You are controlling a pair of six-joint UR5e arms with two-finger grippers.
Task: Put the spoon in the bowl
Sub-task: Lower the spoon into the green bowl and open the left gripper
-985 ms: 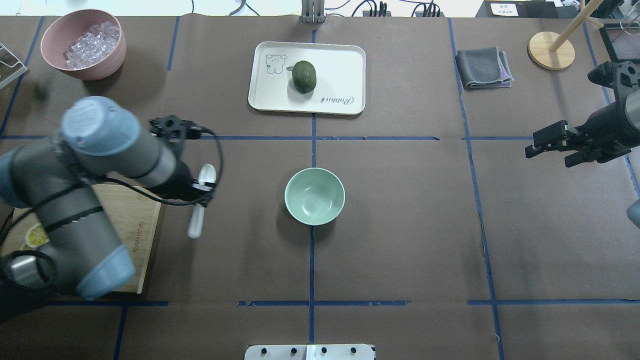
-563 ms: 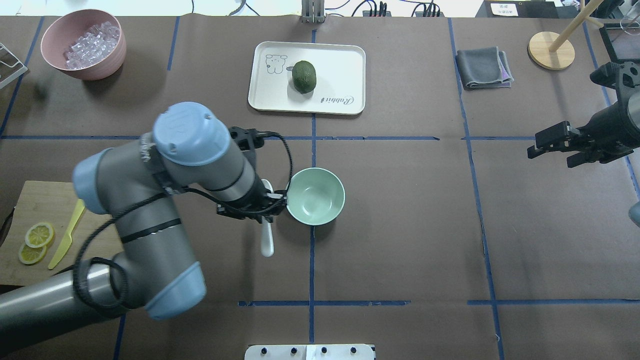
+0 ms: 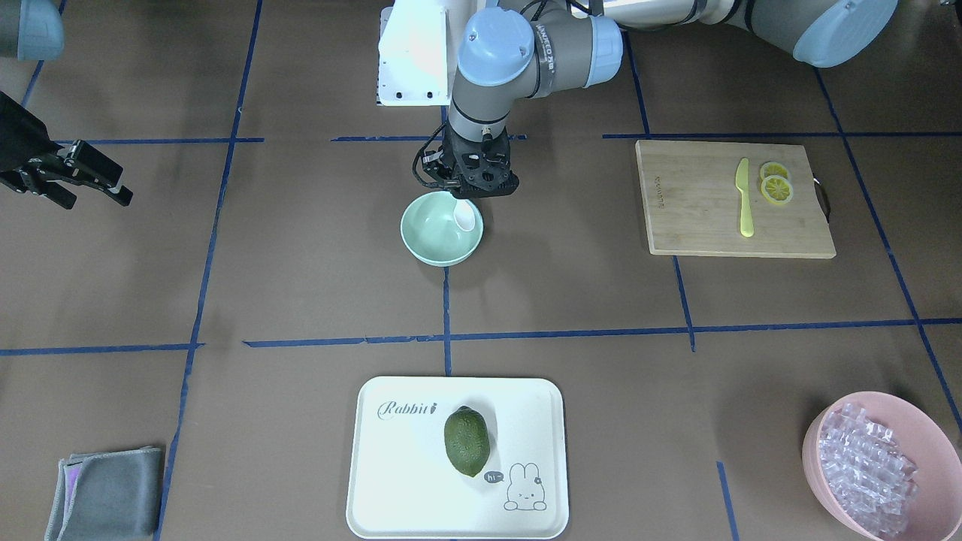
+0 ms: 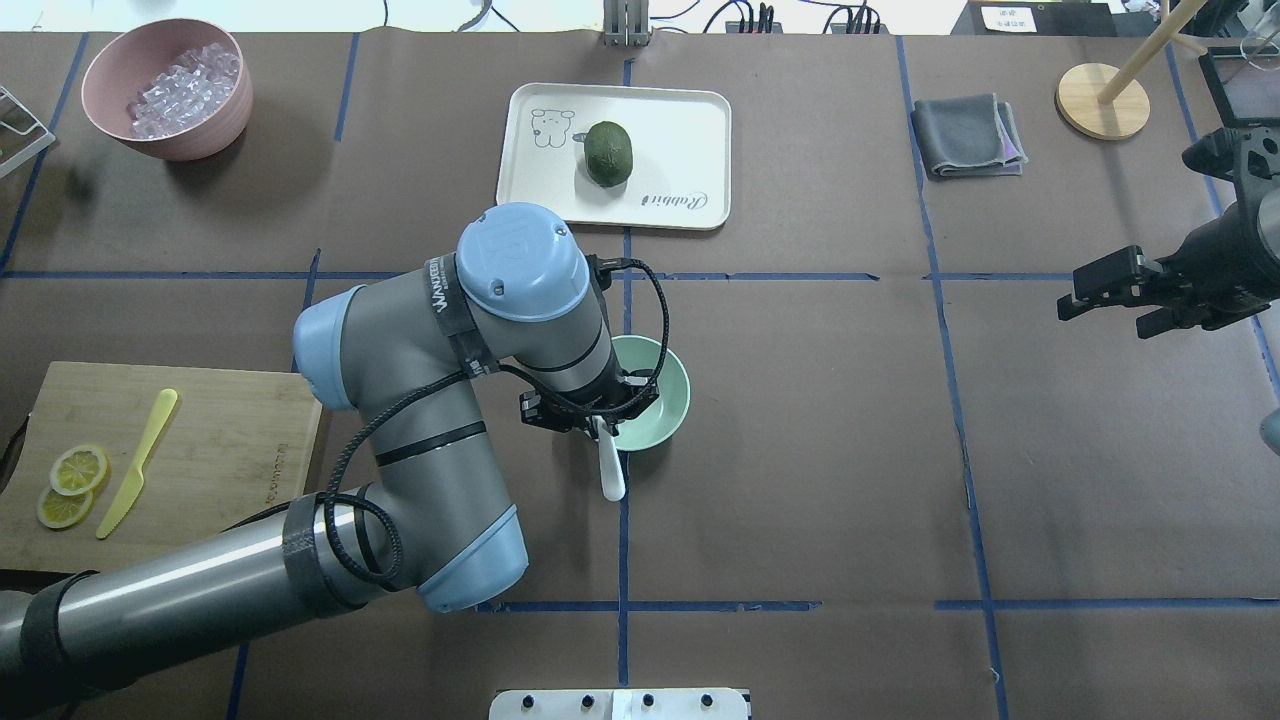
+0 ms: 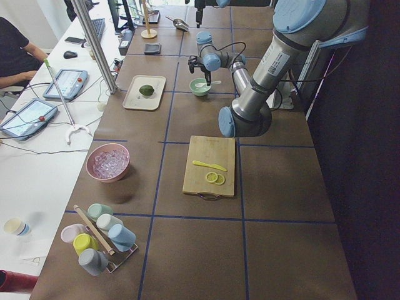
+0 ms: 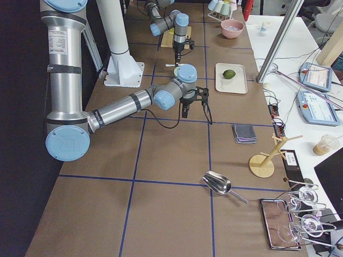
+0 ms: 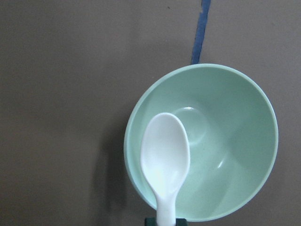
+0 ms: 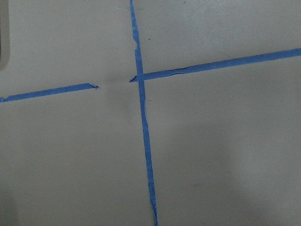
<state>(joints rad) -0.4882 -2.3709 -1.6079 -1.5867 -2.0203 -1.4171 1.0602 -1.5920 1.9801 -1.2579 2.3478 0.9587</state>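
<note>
The pale mint-green bowl (image 4: 662, 398) stands at the table's middle and is empty inside. My left gripper (image 4: 600, 425) is shut on the handle of the white plastic spoon (image 4: 609, 472) and holds it over the bowl's near-left rim. The handle end sticks out toward the robot. In the left wrist view the oval scoop (image 7: 165, 157) hangs above the bowl's (image 7: 230, 141) inside, left of its centre. The front view shows the scoop (image 3: 466, 217) just inside the bowl (image 3: 432, 234). My right gripper (image 4: 1100, 315) is open and empty, far right.
A white tray (image 4: 680, 130) with a green avocado (image 4: 608, 152) lies behind the bowl. A pink bowl (image 4: 215, 130) of clear cubes is far back left. A cutting board (image 4: 240, 440) with a yellow knife (image 4: 140, 460) and lemon slices is at left. A grey cloth (image 4: 965, 135) is back right.
My left arm has swung right with the spoon, from beside the cutting board to over the mint-green bowl. The right arm has barely moved.
</note>
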